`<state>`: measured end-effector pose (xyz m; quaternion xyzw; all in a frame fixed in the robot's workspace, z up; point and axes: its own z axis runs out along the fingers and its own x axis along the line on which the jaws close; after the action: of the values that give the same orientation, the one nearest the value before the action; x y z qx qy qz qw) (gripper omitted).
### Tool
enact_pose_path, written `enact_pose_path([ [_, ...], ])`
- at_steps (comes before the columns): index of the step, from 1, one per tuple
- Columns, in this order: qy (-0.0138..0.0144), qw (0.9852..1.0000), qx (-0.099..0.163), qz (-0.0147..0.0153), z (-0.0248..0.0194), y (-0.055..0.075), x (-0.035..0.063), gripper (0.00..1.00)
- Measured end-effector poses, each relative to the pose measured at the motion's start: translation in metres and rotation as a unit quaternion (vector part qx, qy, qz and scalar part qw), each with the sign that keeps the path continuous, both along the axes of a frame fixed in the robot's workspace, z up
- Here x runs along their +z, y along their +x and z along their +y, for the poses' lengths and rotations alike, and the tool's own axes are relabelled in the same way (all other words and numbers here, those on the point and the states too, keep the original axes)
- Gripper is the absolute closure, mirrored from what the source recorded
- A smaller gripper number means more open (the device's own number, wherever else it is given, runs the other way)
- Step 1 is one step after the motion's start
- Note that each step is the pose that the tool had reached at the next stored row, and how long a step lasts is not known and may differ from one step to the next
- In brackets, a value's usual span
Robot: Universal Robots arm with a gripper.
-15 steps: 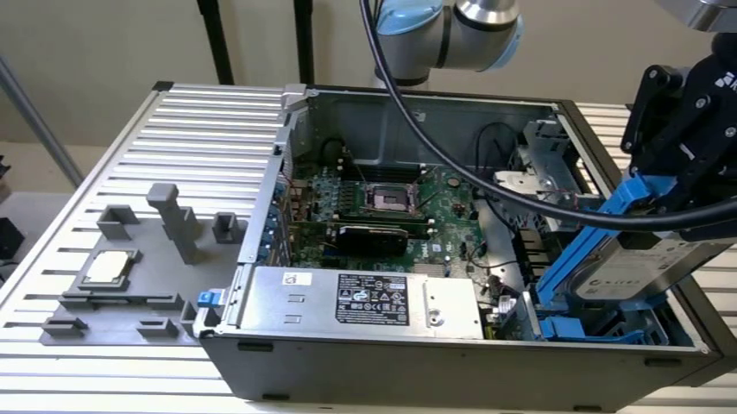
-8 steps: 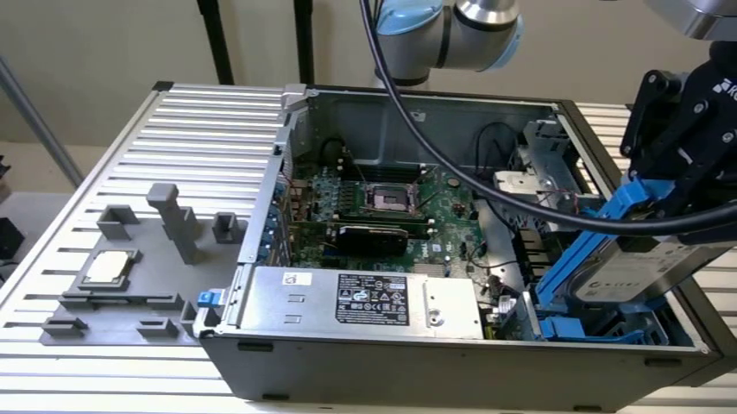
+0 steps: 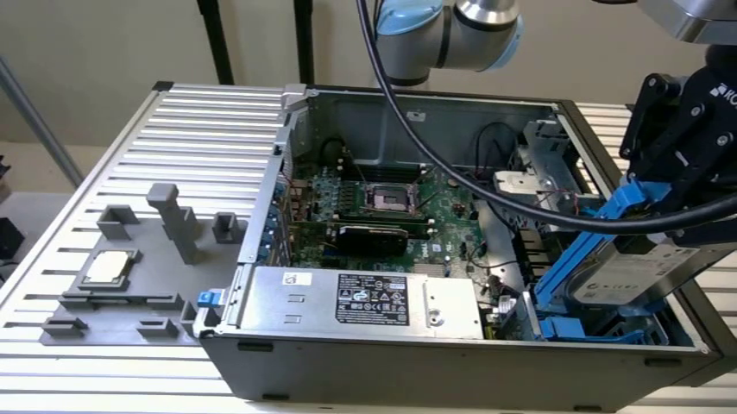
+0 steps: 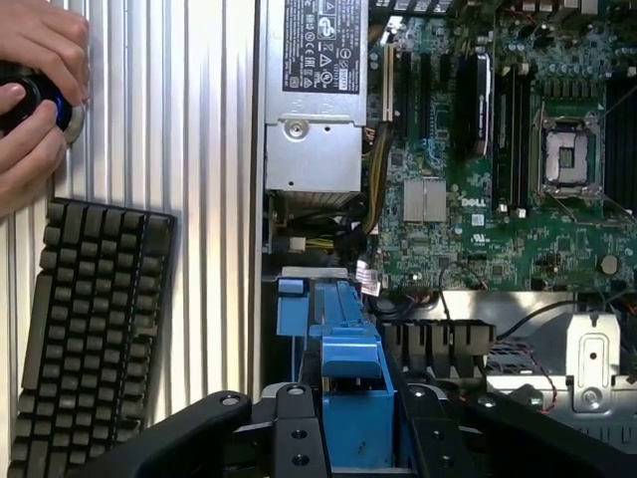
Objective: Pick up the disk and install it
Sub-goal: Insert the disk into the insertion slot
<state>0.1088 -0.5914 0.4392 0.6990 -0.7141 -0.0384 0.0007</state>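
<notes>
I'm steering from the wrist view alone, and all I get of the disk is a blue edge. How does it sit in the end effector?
Observer: The disk hangs tilted from the end effector, its white label showing.
Operator: Where is its lower end?
Observer: Down among the blue drive bay rails at the computer case's near corner, on the exterior view's right; whether it is seated, I cannot tell.
Operator: Anything beside the case that I miss?
Observer: A CPU chip rests on a grey fixture, on the exterior view's left.

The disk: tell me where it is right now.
On the exterior view's right, the disk hangs tilted in the gripper, just over the blue drive bay.
</notes>
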Motion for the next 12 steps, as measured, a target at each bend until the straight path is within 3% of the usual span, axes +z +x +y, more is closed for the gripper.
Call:
enact_pose_path([
  [12, -0.0013, 1.0000, -0.002, 0.0010, 0.0000, 0.0000, -0.0066, 0.67],
])
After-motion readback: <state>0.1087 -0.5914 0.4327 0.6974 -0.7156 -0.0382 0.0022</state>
